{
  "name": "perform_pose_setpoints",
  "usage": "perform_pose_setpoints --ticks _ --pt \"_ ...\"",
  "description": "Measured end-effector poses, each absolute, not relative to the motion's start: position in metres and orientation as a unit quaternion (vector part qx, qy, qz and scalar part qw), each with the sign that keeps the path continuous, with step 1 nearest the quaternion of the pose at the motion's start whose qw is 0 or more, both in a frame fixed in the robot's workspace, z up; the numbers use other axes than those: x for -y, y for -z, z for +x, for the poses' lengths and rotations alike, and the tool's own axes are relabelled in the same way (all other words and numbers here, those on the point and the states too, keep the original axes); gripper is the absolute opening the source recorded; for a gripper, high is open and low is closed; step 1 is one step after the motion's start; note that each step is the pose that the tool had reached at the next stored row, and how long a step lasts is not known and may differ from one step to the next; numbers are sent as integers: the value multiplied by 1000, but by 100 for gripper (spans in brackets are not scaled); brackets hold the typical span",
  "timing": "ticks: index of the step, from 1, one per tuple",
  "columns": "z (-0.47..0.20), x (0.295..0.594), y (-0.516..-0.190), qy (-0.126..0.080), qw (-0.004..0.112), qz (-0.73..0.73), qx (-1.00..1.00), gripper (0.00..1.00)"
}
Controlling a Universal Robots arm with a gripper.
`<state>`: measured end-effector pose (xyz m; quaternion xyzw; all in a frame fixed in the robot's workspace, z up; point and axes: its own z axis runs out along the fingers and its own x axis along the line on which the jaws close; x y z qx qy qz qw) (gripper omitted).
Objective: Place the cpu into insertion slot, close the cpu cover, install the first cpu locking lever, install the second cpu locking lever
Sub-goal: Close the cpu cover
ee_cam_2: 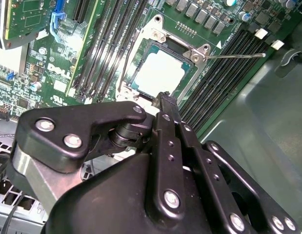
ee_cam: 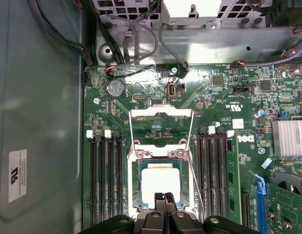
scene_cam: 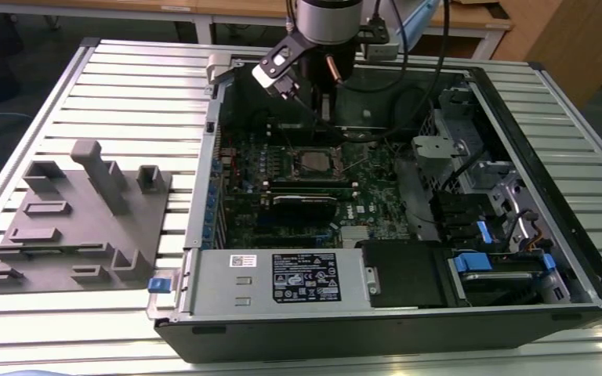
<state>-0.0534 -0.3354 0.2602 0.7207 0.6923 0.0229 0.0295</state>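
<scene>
Closest to the lens, the hand [ee_cam: 164, 197] has its two black fingertips pressed together on nothing, poised over the near edge of the cpu [ee_cam: 160, 181]. I read the first step as done: the cpu lies flat in the insertion slot [ee_cam: 135, 187] on the green motherboard [ee_cam: 224, 97]. Nothing after that looks finished. The cpu cover [ee_cam: 160, 113] stands swung up on its hinge, board showing through its window, and a thin locking lever [ee_cam_2: 234, 55] juts out sideways, unlatched. I cannot tell the other lever's position for certain.
</scene>
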Motion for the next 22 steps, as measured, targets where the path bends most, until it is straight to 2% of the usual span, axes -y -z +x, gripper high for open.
perform_pose_setpoints --ticks 22 --pt "-44 335 -262 -23 29 721 -692 11"
